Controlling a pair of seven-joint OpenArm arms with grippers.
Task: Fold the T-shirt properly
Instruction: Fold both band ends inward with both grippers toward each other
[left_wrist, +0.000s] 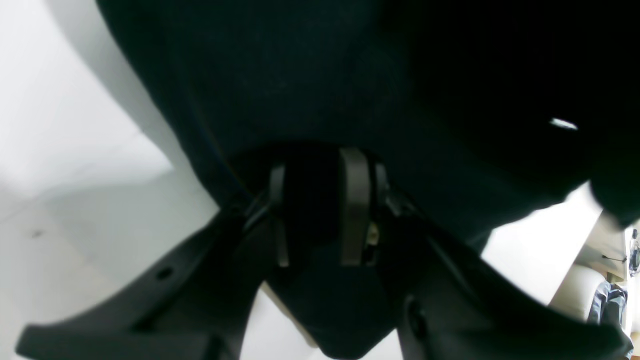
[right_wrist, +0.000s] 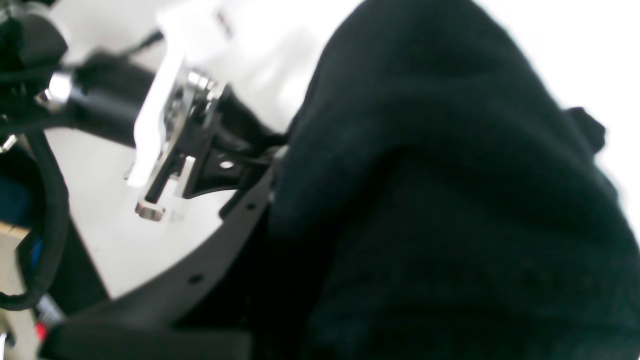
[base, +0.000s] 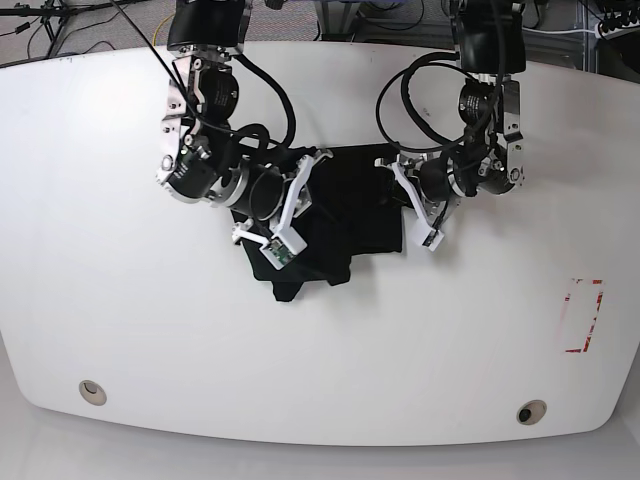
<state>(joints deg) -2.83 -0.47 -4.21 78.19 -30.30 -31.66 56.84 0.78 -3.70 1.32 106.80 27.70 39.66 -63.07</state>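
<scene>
Base view: white table; both pincers pinching the bunched black T-shirt.

The base view looks down at a slant from high up on the whole white table, while each wrist view sits very close behind its own arm's fingers, and all three see the black T-shirt.

arms crowd T-shirt, table edges free
</scene>
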